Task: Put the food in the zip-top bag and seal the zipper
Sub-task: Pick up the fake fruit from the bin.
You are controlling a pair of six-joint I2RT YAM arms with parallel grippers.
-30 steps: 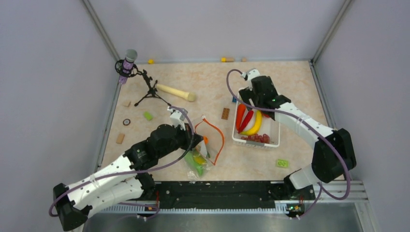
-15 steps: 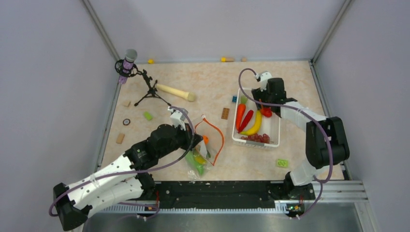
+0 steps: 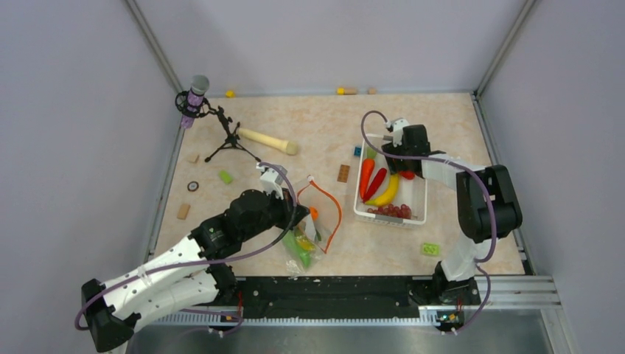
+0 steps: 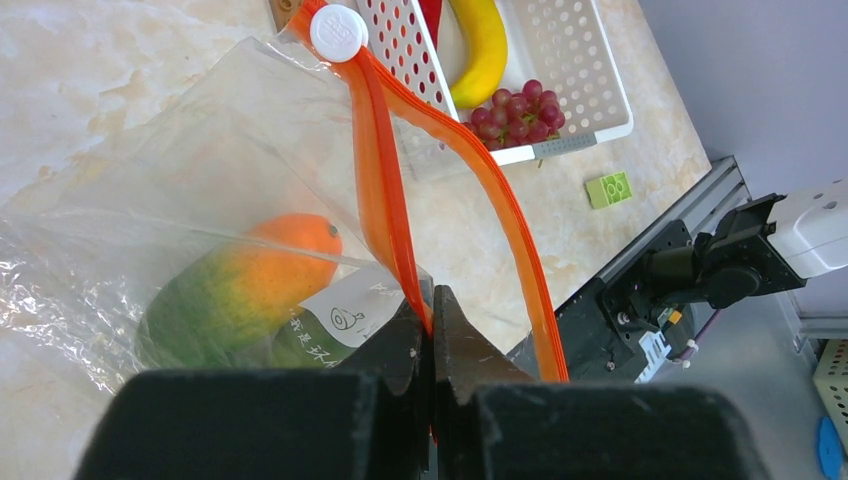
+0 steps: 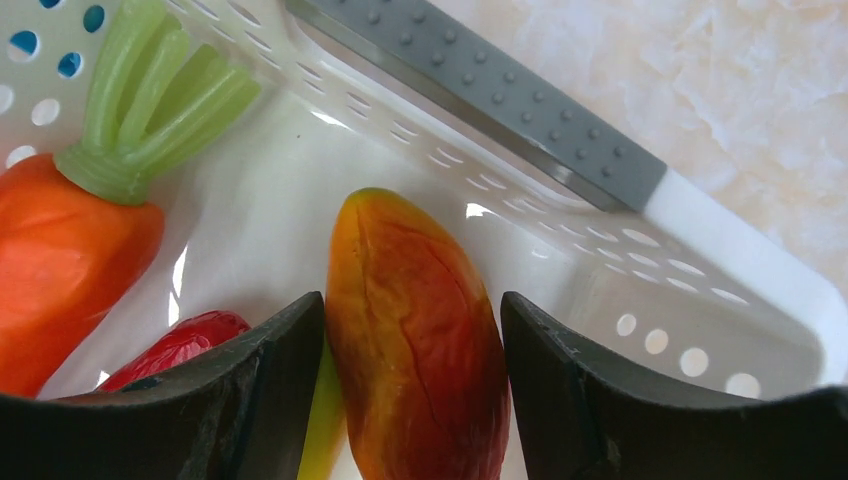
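Observation:
The clear zip-top bag lies in front of my left arm with an orange-green fruit and other green and yellow food inside. My left gripper is shut on one side of the orange-red zipper, and the bag's mouth stands open. A white slider sits at the zipper's far end. My right gripper is open, down in the white basket. Its fingers straddle a red-orange fruit. A carrot, a red pepper, a banana and grapes lie in the basket.
A microphone on a tripod and a wooden stick stand at the back left. Small flat blocks lie about: green, green, brown. The basket's grey handle runs just beyond the right fingers.
My right gripper has dropped into the basket around the red-orange fruit. The left arm and the bag have not moved.

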